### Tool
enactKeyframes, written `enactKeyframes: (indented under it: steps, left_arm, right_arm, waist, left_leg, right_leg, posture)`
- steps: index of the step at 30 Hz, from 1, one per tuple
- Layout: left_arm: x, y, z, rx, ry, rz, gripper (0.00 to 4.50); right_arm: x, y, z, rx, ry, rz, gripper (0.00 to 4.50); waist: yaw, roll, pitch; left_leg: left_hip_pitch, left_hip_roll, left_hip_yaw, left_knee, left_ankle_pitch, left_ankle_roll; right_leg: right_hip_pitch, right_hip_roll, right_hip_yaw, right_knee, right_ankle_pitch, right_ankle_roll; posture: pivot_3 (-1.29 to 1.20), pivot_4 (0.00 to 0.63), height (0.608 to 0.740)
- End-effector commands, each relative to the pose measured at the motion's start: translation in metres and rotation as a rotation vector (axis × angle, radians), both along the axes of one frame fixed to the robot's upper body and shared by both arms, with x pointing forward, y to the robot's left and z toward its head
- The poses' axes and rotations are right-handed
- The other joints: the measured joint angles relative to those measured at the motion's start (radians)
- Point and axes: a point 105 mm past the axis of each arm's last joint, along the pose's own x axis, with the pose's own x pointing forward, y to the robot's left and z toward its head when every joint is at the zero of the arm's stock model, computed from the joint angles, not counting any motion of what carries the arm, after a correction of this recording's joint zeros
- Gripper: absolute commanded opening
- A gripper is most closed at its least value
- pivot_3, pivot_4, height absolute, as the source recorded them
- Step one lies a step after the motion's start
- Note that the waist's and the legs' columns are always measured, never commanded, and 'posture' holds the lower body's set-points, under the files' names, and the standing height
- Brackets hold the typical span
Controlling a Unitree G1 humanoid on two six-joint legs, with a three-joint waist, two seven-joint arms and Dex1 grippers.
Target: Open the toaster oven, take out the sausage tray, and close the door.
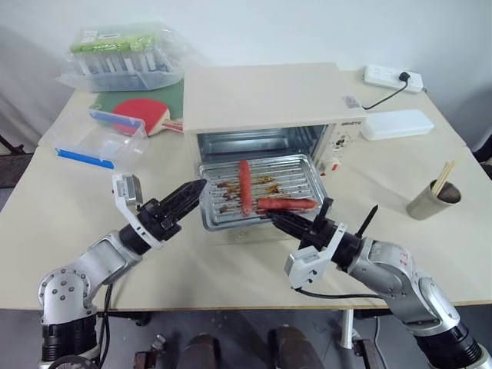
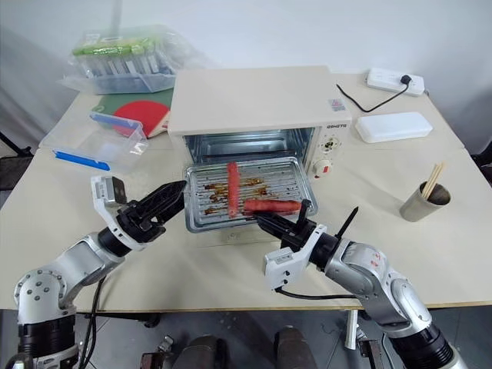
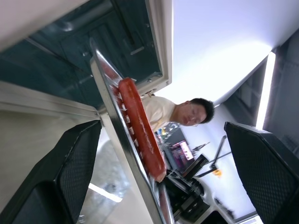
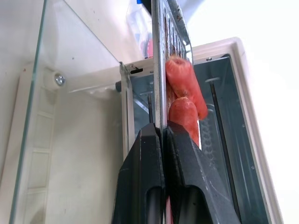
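Right claw (image 1: 270, 217): clenched on the near rim of the sausage tray (image 1: 261, 188), arm reaching level from the right.
Left claw (image 1: 196, 188): released, fingers spread, apparently just beside the tray's left edge.
Tray: held before the toaster oven (image 1: 265, 108), over its lowered door (image 4: 70, 126), above the tabletop (image 1: 61, 223).

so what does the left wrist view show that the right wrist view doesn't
Left wrist view alone: the left gripper open, its two fingers on either side of the tray edge without touching it, and a person in the background beyond the tray. Right wrist view alone: the right gripper shut on the tray's rim, and the door hanging open, its glass seen beside the gripper. Both share the tray with a sausage on it and the oven behind it with its inside open to view.
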Motion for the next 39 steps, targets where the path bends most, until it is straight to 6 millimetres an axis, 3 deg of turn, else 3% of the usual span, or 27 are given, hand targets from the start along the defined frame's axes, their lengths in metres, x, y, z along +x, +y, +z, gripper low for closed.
enactKeyframes:
  steps: [1,13,16,30,31,36,39]
  left_arm:
    - [0.003,-0.006,-0.002,-0.061,0.066,-0.027,4.50]
    - [0.000,-0.012,-0.016,-0.047,0.203,-0.103,4.50]
    - [-0.001,-0.011,-0.019,-0.042,0.227,-0.125,4.00]
    - [-0.010,-0.008,-0.030,0.070,0.278,-0.173,0.20]
    - [-0.011,-0.008,-0.031,0.076,0.284,-0.174,0.03]
    - [-0.013,-0.007,-0.037,0.085,0.306,-0.165,0.03]
    - [-0.013,-0.007,-0.041,0.081,0.326,-0.160,0.00]
  right_arm:
    - [-0.015,0.004,0.021,0.034,-0.060,0.093,0.00]
    - [-0.021,0.003,0.023,0.028,-0.056,0.160,0.00]
    - [-0.022,0.003,0.024,0.025,-0.060,0.166,0.00]
    - [-0.008,-0.001,0.026,0.017,-0.052,0.147,0.00]
    - [-0.007,0.000,0.027,0.027,-0.038,0.145,0.00]
    - [-0.006,0.006,0.033,0.014,0.005,0.144,0.00]
    - [-0.007,0.009,0.035,0.020,0.038,0.159,0.80]
  waist:
    - [0.000,0.000,0.000]
    - [0.010,0.000,0.000]
    - [0.016,0.000,0.000]
    - [0.022,0.000,0.000]
    - [0.021,0.000,0.000]
    - [0.022,0.000,0.000]
    - [0.022,0.001,0.000]
  left_leg:
    - [0.000,0.000,0.000,0.000,0.000,0.000]
    - [0.012,0.001,-0.001,-0.002,0.000,0.000]
    - [0.011,0.001,-0.001,-0.002,0.000,0.000]
    - [0.011,0.001,-0.001,-0.002,0.000,0.000]
    - [0.011,0.001,-0.001,-0.002,0.000,0.000]
    - [0.011,0.001,-0.001,-0.003,0.000,0.000]
    - [0.011,0.001,-0.001,-0.003,0.000,0.000]
  right_leg:
    - [0.000,0.000,0.000,0.000,0.000,0.000]
    - [0.015,0.001,0.000,-0.011,0.000,0.000]
    - [0.015,0.001,0.000,-0.012,0.000,0.000]
    - [0.016,0.000,-0.001,-0.015,0.000,0.000]
    - [0.016,0.000,0.000,-0.015,0.000,0.000]
    - [0.016,0.000,-0.001,-0.015,0.000,0.000]
    - [0.017,-0.001,0.000,-0.016,0.000,0.000]
  posture:
    - [0.00,0.150,0.740]
    - [0.00,0.150,0.740]
    - [0.00,0.150,0.740]
    - [0.00,0.150,0.740]
    - [0.00,0.150,0.740]
    - [0.00,0.150,0.740]
    - [0.00,0.150,0.740]
